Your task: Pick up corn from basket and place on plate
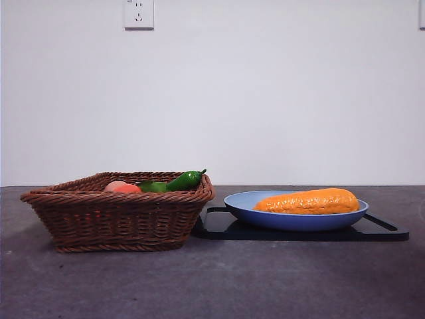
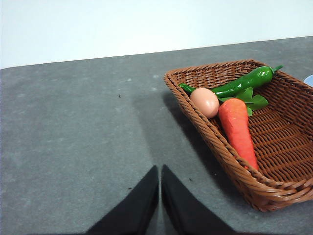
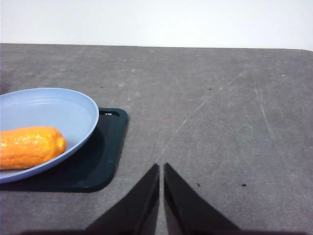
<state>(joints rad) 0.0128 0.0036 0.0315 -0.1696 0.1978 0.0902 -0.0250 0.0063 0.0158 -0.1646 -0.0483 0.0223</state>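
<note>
The orange-yellow corn (image 1: 307, 201) lies on its side in the light-blue plate (image 1: 246, 205), and its blunt end (image 3: 30, 146) shows in the right wrist view on that plate (image 3: 58, 110). The wicker basket (image 1: 119, 216) stands left of the plate; from the left wrist its rim (image 2: 205, 128) is near. My left gripper (image 2: 160, 171) is shut over bare table beside the basket, holding nothing. Just as shut and free of any load, my right gripper (image 3: 161, 169) hovers over the table beside the plate.
The plate rests on a flat black tray (image 1: 382, 230) (image 3: 102, 161). In the basket lie a green pepper (image 2: 244, 82), a pinkish egg (image 2: 205, 102), a carrot (image 2: 239, 129) and green leaves (image 2: 254, 100). A white wall rises behind the grey table.
</note>
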